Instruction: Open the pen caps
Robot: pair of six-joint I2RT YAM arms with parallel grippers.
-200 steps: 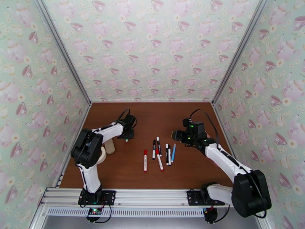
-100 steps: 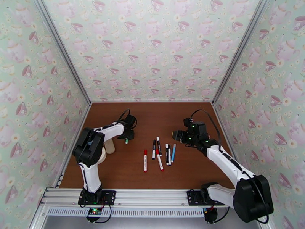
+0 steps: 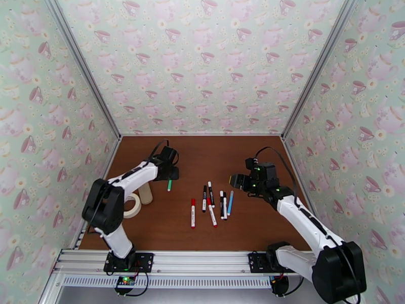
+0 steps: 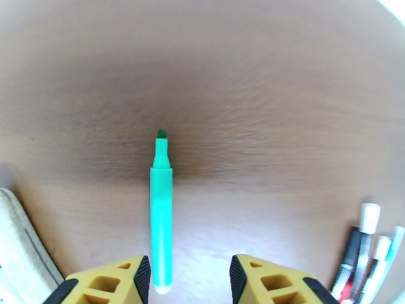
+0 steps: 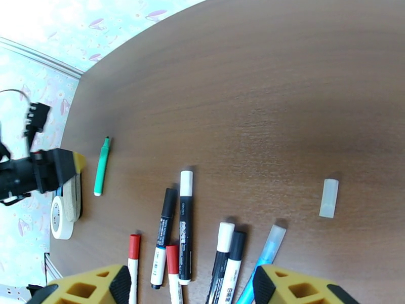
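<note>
Right claw (image 5: 191,285) wide open and empty, hanging over the brown wooden surface (image 3: 243,148). Row of slim capped plastic marker pens (image 3: 212,199) lies side by side below it. Small translucent plastic cap (image 5: 328,198) lies alone, well apart. Farther back, uncapped green plastic marker pen (image 4: 161,209) lies flat. Left claw (image 4: 190,273) partly open, straddling its butt end, not clamping.
</note>
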